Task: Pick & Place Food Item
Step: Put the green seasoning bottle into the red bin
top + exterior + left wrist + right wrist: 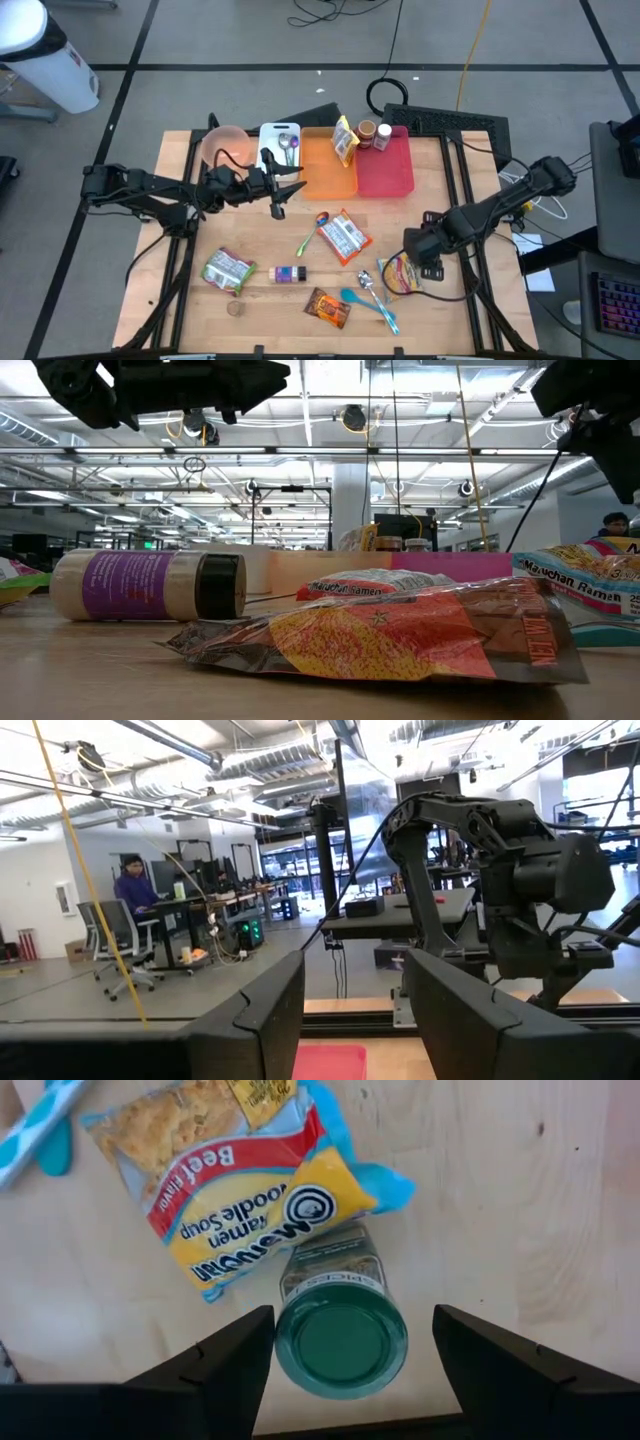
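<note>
The right gripper hangs directly above a green-lidded spice jar that stands upright on the wooden table; its 2 fingers are spread wide, 1 on either side of the lid, neither one touching it. The jar sits just beside a Maruchan ramen packet, whose corner meets the jar's shoulder, and a teal spoon lies past that packet. From above, this gripper is at the table's right side, over the same ramen packet. Around it lie a metal spoon, a second ramen packet, a brown snack bag, a purple-labelled bottle on its side, a green packet and a small round lid. The left gripper hovers raised near the white cutting board, its fingers partly apart with nothing between them. Behind stand a pink bowl, an orange tray and a red tray with 2 jars at its back edge. From table height, the snack bag fills the foreground, and the bottle lies behind it.
</note>
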Available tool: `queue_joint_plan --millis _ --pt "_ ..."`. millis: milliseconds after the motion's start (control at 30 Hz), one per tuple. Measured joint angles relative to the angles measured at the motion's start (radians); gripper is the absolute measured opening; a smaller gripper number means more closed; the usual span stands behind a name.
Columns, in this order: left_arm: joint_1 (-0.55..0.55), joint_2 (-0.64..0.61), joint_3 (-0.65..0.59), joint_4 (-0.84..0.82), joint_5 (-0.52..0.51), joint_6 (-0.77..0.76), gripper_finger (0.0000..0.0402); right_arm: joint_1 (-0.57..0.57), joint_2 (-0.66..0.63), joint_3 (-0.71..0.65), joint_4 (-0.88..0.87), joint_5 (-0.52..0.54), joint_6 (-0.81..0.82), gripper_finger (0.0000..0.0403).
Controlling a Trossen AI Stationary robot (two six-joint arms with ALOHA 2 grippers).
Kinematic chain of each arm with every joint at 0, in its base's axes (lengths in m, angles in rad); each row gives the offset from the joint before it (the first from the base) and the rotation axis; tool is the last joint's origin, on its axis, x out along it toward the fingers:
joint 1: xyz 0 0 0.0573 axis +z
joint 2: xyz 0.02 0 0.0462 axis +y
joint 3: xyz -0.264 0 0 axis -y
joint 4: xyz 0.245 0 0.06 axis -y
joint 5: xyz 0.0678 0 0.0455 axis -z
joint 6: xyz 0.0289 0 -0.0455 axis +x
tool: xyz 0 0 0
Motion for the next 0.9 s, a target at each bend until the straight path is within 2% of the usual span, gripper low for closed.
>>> queue_joint_plan --millis 300,900 --pt "0.000 0.000 0.000 -0.001 0.000 0.001 0.0182 0.020 0.091 -0.001 -0.001 0.001 -0.052 0.0265" --pt "0.000 0.000 0.000 -0.006 -0.001 -0.019 0.0182 0.024 0.095 -0.029 0.001 0.032 -0.086 0.0265"
